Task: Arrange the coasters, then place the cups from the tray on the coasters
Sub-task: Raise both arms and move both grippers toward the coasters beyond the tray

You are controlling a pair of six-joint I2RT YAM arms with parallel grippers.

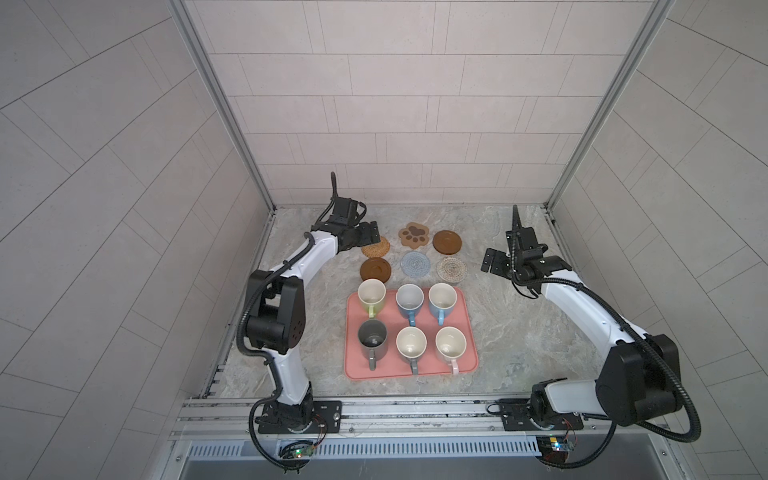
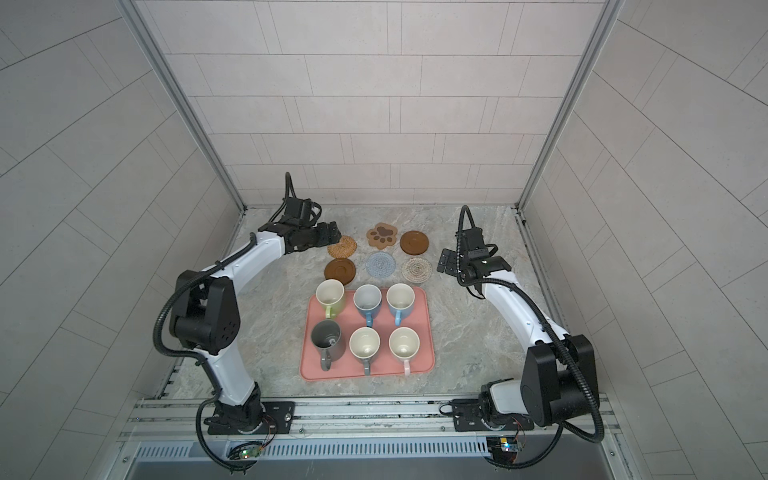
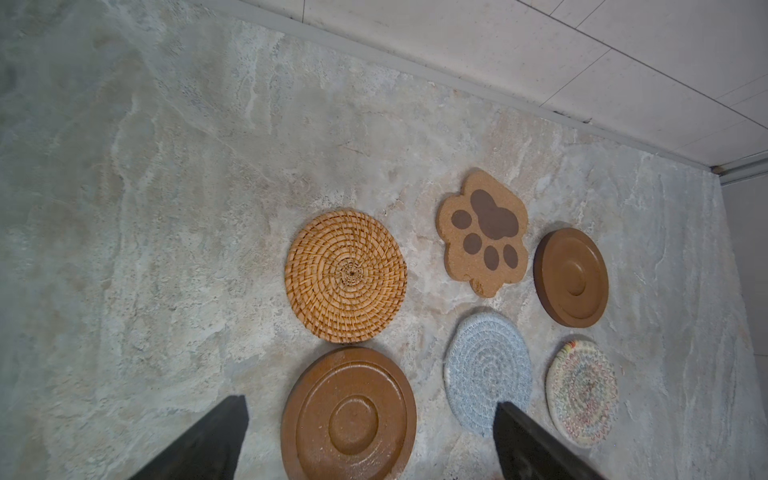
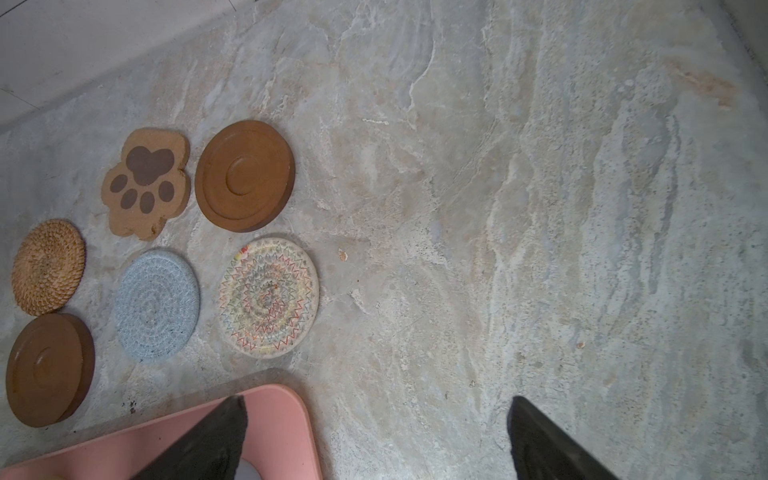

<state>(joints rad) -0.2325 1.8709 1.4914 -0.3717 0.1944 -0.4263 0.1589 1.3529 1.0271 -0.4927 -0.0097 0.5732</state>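
Near coasters, left gripper, right gripper open

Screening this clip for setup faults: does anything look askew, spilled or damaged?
Nothing spilled or broken. Small oddities only: the paw coaster lies turned at an angle, the green mug stands slightly out of line at the tray's far left corner, and a few orange specks lie on the table.

Tray salmon pink. Green mug, blue mug, second blue mug pale inside; grey mug dark throughout; grey-handled mug, pink-handled mug cream. Brown disc, second brown disc plain. Rattan coaster golden weave. Crochet coaster blue-grey; beige coaster multicolour zigzags. Paw coaster tan, dark brown pads. Table grey-beige marbled.
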